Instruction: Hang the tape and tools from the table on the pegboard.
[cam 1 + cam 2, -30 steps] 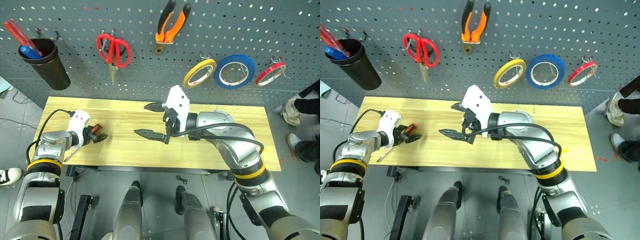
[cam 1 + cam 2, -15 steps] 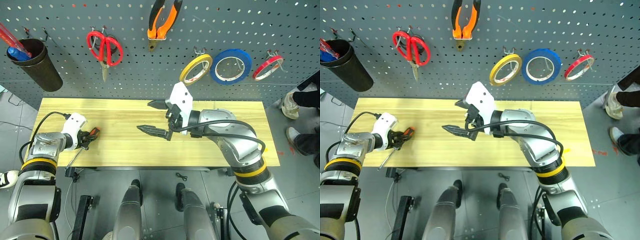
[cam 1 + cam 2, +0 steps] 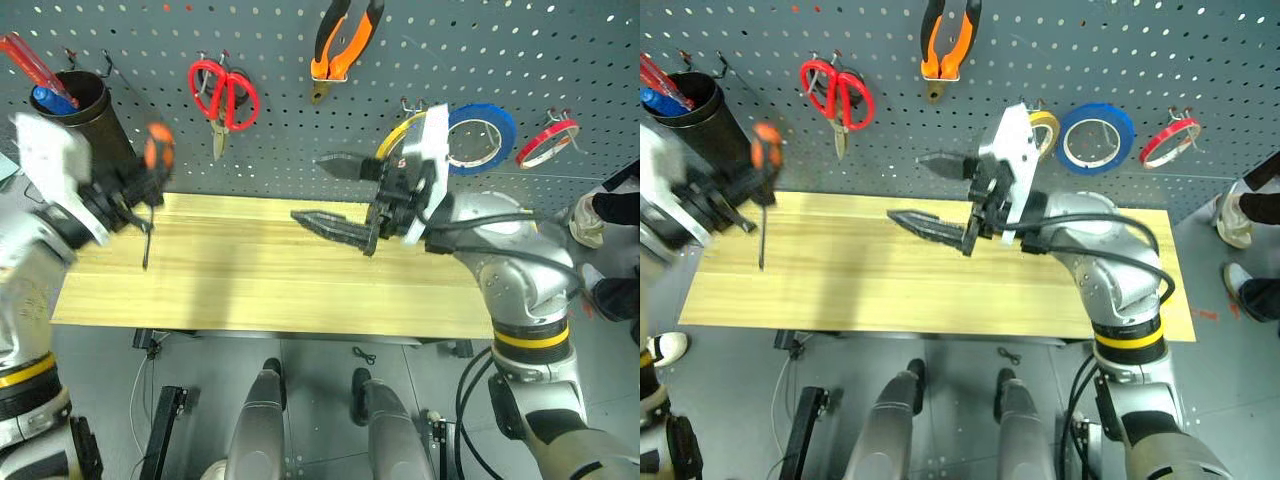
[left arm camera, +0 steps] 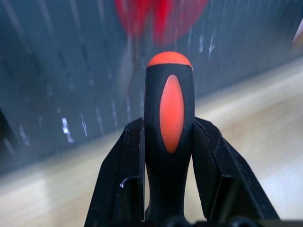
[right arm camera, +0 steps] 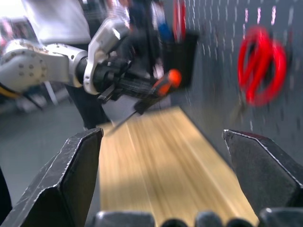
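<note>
I'm gripping the screwdriver (image 4: 169,137) by its handle in the left gripper (image 3: 128,190), shaft hanging above the table (image 3: 260,290), probably heading for the pegboard (image 3: 280,100); my right gripper (image 3: 345,195) is waiting, spread empty.

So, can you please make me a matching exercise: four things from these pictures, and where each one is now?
Things:
1. screwdriver
2. pliers
3. red-handled scissors
4. blue tape roll

Places:
A. hanging at the top of the pegboard
B. held in the left gripper
C. hanging beside the black cup
D. hanging between two thinner rolls

Pairs: 1-B, 2-A, 3-C, 4-D
</note>
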Robot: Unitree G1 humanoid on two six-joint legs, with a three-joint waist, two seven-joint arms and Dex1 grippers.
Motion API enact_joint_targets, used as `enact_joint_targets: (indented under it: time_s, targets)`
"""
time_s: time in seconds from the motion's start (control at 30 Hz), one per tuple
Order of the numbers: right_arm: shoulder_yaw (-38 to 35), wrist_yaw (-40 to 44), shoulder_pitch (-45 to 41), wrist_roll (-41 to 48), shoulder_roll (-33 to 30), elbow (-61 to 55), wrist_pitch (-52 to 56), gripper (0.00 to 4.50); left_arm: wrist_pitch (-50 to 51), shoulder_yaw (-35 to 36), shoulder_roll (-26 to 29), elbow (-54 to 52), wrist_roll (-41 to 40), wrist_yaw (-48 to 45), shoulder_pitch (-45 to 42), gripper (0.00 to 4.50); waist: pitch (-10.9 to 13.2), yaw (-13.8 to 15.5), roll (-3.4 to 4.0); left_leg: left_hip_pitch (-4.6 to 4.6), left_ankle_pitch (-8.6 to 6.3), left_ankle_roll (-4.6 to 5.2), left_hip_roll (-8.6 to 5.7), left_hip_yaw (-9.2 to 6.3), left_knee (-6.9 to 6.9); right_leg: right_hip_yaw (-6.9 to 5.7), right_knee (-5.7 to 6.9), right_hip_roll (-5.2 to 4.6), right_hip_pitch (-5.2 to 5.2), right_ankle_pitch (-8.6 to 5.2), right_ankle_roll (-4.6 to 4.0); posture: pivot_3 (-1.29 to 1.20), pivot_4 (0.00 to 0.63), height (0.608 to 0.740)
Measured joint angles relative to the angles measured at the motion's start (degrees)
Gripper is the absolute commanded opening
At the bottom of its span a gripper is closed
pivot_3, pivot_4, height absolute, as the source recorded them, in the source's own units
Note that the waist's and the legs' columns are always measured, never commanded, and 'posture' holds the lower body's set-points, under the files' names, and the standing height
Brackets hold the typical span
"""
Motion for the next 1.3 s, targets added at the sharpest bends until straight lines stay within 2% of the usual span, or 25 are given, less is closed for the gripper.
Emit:
enact_joint_targets:
  time_s: [0.07, 0.17, 0.23, 0.3, 0.4, 0.7, 1.03, 1.1, 1.17, 1.3]
  targets:
    - [-0.61, -0.88, -1.82, 1.68, 0.82, 0.11, 0.39, 4.50, 0.89, 0.28, 0.03, -0.20, -0.96, 3.24, -4.73, 0.88, -0.48, 0.37, -0.05, 0.00, 0.02, -0.02, 0.00, 0.00, -0.01, 0.00, -0.06, 0.00, 0.01, 0.03, 0.00, 0.35, 0.229, 0.740]
    - [-1.48, -2.90, -6.50, 3.40, 3.78, 2.66, 0.61, 4.50, -2.02, -1.46, -0.01, 5.42, 1.57, 8.58, -14.50, 0.88, -1.12, 1.07, -0.22, -0.03, 0.12, -0.12, 0.00, -0.01, -0.03, -0.06, -0.14, 0.04, 0.02, 0.16, -0.01, 0.34, 0.213, 0.740]
    - [-2.29, -4.13, -9.93, 3.85, 5.04, 4.65, 0.45, 4.50, -8.04, -3.58, -0.07, 10.75, 5.88, 12.53, -21.07, 0.88, -1.80, 1.61, -0.46, -0.04, 0.18, -0.17, -0.01, 0.02, -0.21, -0.06, -0.32, 0.04, 0.02, 0.37, -0.15, 0.33, 0.195, 0.740]
    - [-2.57, -4.77, -10.43, 3.66, 5.14, 5.68, -0.28, 4.50, -14.13, -5.61, -0.39, 16.73, 9.59, 14.91, -25.29, 0.88, -3.02, 2.23, -0.52, -0.02, 0.22, -0.24, -0.02, 0.05, -0.55, -0.11, -0.67, 0.02, 0.11, 0.51, -0.29, 0.32, 0.189, 0.740]
    - [-2.48, -5.86, -10.34, 2.80, 5.28, 6.44, -1.14, 4.50, -22.39, -6.91, -0.92, 25.06, 13.52, 16.69, -30.51, 0.88, -3.58, 3.49, -0.61, -0.02, 0.26, -0.30, -0.02, 0.05, -0.69, -0.16, -0.85, 0.02, 0.14, 0.56, -0.32, 0.32, 0.189, 0.740]
    - [-2.37, -8.49, -9.26, 0.76, 3.95, 6.40, -1.37, 4.50, -39.37, -10.31, -6.14, 43.92, 17.47, 16.14, -34.84, 0.88, -4.30, 4.05, -0.92, -0.04, 0.31, -0.37, -0.01, 0.06, -0.60, -0.22, -0.85, 0.02, 0.21, 0.75, -0.39, 0.22, 0.191, 0.740]
    - [-2.36, -10.67, -7.51, -0.64, 2.72, 5.44, -1.36, 4.50, -48.45, -11.54, -8.07, 56.13, 18.58, 15.16, -38.97, 0.88, -4.38, 2.71, -0.96, -0.01, 0.37, -0.32, 0.00, 0.04, -0.57, -0.22, -0.72, 0.02, 0.22, 0.79, -0.40, 0.20, 0.198, 0.740]
    - [-2.34, -10.74, -7.29, -0.80, 2.56, 5.44, -1.36, 4.50, -48.45, -11.69, -8.20, 56.61, 18.58, 15.10, -38.60, 1.91, -4.38, 2.32, -0.96, -0.01, 0.38, -0.30, 0.00, 0.04, -0.55, -0.22, -0.63, 0.02, 0.24, 0.82, -0.39, 0.20, 0.201, 0.740]
    - [-2.34, -10.70, -7.07, -1.02, 2.21, 5.22, -1.37, 4.50, -48.44, -11.81, -8.44, 56.40, 18.56, 15.05, -38.28, 2.61, -4.39, 1.99, -0.97, 0.00, 0.39, -0.29, 0.00, 0.03, -0.54, -0.22, -0.58, 0.02, 0.28, 0.84, -0.38, 0.20, 0.198, 0.740]
    - [-2.13, -10.54, -5.18, -1.48, 1.76, 4.75, -1.40, 4.50, -47.99, -11.36, -8.38, 54.02, 18.27, 15.63, -37.75, 4.45, -4.40, 1.83, -0.98, 0.00, 0.39, -0.28, 0.00, 0.03, -0.48, -0.22, -0.43, 0.01, 0.30, 0.85, -0.37, 0.21, 0.195, 0.740]
